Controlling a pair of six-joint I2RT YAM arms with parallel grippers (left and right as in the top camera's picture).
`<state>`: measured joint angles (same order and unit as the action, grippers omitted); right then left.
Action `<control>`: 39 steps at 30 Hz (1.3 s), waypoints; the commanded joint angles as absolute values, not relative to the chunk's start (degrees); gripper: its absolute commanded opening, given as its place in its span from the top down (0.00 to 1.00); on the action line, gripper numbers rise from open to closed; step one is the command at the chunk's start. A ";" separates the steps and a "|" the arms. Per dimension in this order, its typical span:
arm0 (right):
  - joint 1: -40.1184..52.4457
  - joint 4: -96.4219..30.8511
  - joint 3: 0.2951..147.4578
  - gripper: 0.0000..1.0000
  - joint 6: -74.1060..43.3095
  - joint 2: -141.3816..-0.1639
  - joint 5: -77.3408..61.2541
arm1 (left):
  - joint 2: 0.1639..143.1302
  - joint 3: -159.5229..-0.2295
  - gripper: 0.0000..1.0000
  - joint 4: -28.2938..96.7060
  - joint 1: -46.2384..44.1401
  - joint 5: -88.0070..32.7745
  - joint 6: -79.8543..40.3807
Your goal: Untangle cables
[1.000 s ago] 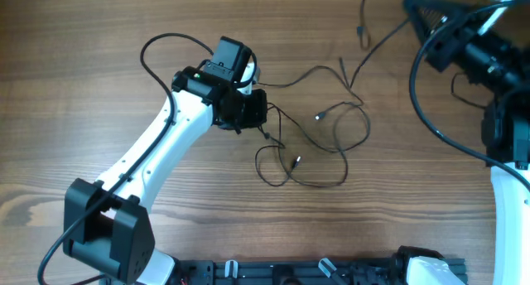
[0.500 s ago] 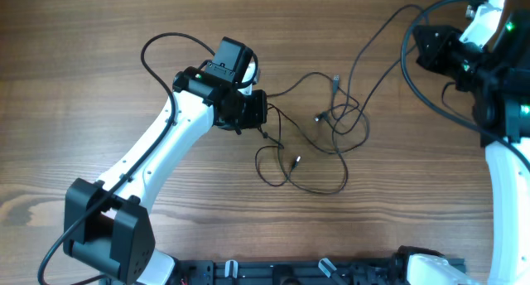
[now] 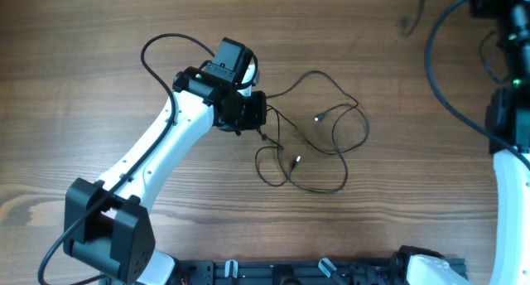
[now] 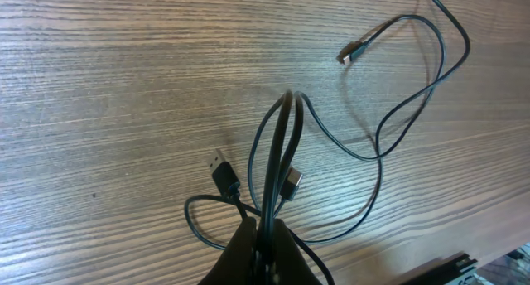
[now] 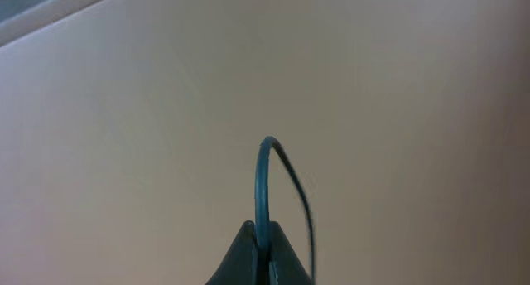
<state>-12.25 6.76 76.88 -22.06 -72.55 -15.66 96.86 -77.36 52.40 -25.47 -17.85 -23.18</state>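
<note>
Left gripper (image 4: 265, 235): squeezing shut on a doubled bend of cord low over the table (image 3: 83, 53), probably anchoring that side of the tangle.
Right gripper (image 5: 263, 235): pointing away from the table at the far right, pinching a single thin loop (image 5: 262, 185), seemingly drawing one strand clear.
Cables (image 4: 287, 99): lying in loose crossing loops mid-table, just right of the left gripper, with silvery plugs (image 3: 318, 117) showing among them.
Progress: loops are crossing in several places, so the untangling is looking unfinished.
</note>
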 commanded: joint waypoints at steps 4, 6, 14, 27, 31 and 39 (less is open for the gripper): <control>-19.94 -16.21 77.54 0.96 -23.09 -73.67 16.53 | 97.41 -77.56 0.95 52.40 -25.78 -17.47 -22.74; -21.85 -22.02 77.41 0.96 -23.11 -75.66 21.06 | 97.41 -77.56 0.96 52.38 -25.78 -17.47 -22.74; -29.41 -40.77 76.36 0.96 -27.59 -89.43 21.28 | 97.41 -77.56 0.96 52.71 -25.78 -17.50 -22.76; -32.64 -45.58 76.36 0.15 -27.55 -94.30 15.70 | 97.41 -77.56 0.96 53.21 -25.78 -17.47 -22.90; -32.64 -45.50 76.36 0.00 -27.16 -94.30 11.49 | 97.41 -77.56 0.96 53.21 -25.78 -17.47 -22.90; -32.62 -47.00 76.36 0.00 -27.09 -94.30 0.03 | 97.41 -77.56 0.96 53.17 -25.78 -17.47 -22.90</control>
<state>-32.51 -46.44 76.25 -27.18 -93.73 7.51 96.86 -77.36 53.12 -25.47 -17.85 -23.18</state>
